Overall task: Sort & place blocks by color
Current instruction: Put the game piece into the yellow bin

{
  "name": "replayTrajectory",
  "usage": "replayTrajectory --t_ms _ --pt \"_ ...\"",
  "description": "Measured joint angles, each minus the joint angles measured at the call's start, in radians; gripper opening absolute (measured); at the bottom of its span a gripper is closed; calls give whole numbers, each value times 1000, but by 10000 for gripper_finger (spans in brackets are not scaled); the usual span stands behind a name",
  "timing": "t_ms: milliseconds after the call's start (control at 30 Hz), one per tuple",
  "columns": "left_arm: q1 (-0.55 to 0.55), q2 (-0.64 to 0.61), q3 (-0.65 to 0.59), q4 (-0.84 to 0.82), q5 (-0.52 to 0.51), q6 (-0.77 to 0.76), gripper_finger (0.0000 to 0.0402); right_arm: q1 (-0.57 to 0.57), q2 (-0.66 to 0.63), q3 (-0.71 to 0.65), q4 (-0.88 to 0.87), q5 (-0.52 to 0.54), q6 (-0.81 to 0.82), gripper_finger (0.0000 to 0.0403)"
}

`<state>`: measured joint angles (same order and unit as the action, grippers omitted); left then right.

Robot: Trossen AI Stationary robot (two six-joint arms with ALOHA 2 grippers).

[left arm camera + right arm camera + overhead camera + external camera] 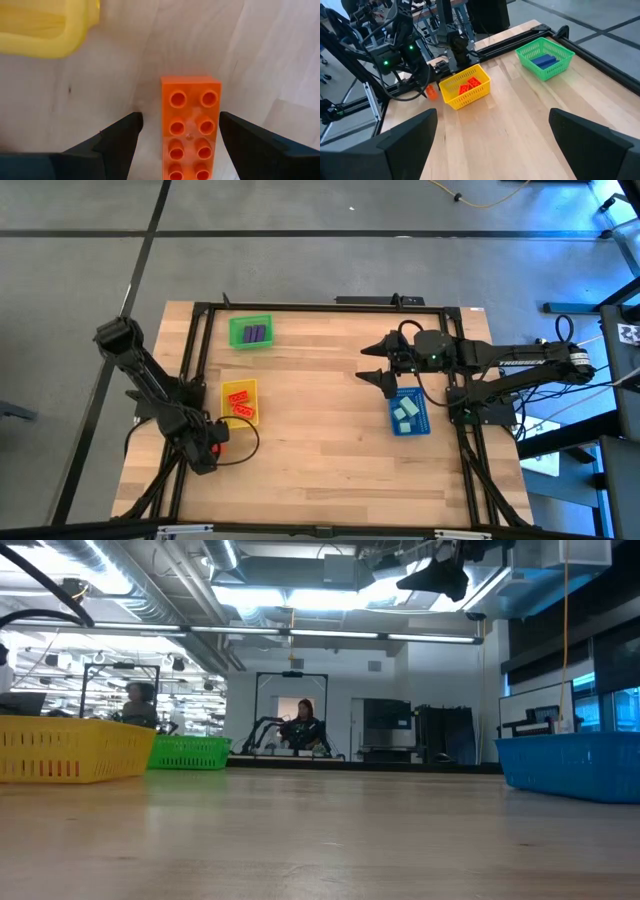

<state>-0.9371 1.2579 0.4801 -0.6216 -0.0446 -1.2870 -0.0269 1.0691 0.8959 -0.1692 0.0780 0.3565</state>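
Left gripper [177, 142]: hanging low at the table's near left edge, just near of the yellow tray; its fingers [120, 137] are standing wide apart, one on either side of an orange block, gripping nothing.
Orange block [190, 127]: lying flat on the table [320, 440] with its studs facing up, sitting between the spread left fingers without touching them, just beside a corner of the yellow tray.
Right gripper [375, 363]: hovering above the table's right half, just left and far of the blue tray; its fingers [402, 137] are gaping fully, holding nothing.
Yellow tray [240, 402]: sitting at the left, holding orange-red blocks [238, 397].
Green tray [250, 332]: sitting at the far left, holding purple blocks [254, 334].
Blue tray [408, 412]: sitting at the right, holding teal blocks [405, 412].
Room beyond: a person [303, 725] is showing far behind the table in the low view.
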Motion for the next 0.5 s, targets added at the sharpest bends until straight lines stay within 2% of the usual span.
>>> replayTrajectory --t_ms 167,267,433,500 --pt "0 5 0 -18 3 -19 249 0 0 0 0 0 1 385" --pt "1 11 8 -56 2 -15 213 0 0 0 0 0 1 385" --pt "1 13 28 -59 5 -14 130 0 0 0 -1 0 2 385" --pt "1 5 41 -61 6 -13 129 0 0 0 -1 0 2 385"
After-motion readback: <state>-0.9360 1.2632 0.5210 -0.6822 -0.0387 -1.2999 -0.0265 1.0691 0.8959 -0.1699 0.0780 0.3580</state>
